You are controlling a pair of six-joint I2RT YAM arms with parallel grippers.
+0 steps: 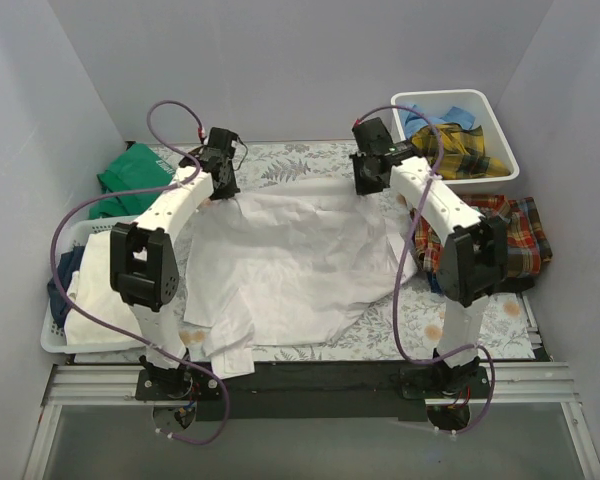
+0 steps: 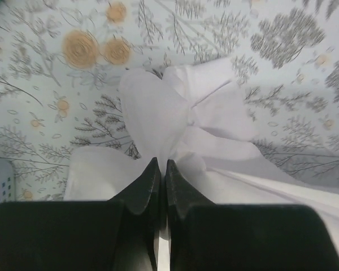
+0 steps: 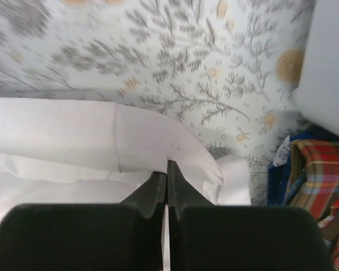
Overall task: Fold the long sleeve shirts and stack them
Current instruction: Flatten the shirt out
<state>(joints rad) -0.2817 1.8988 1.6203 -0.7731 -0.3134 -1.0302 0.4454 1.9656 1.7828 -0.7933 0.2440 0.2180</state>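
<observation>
- The white shirt (image 1: 290, 265) lies rumpled and creased across the middle of the frame, on the floral table cover (image 1: 310, 160).
- The left gripper (image 1: 223, 188) pinches its upper-left corner, jaws closed on the cloth.
- The right gripper (image 1: 366, 182) is clamped on its upper-right edge.

This was a robot test booth in a lab, not a home. Plain pale walls (image 1: 310, 70) boxed in the worktop (image 1: 420, 330) on three sides. The left arm (image 1: 165, 215) and the right arm (image 1: 435, 205), both white, were bolted to a metal rail (image 1: 310, 385) at the near edge, and purple cables (image 1: 394, 300) looped off them. A floral cover (image 2: 282, 51) was spread over the worktop. White plastic baskets (image 1: 440, 97) at either side held clothes (image 1: 460, 150), staged like laundry.
</observation>
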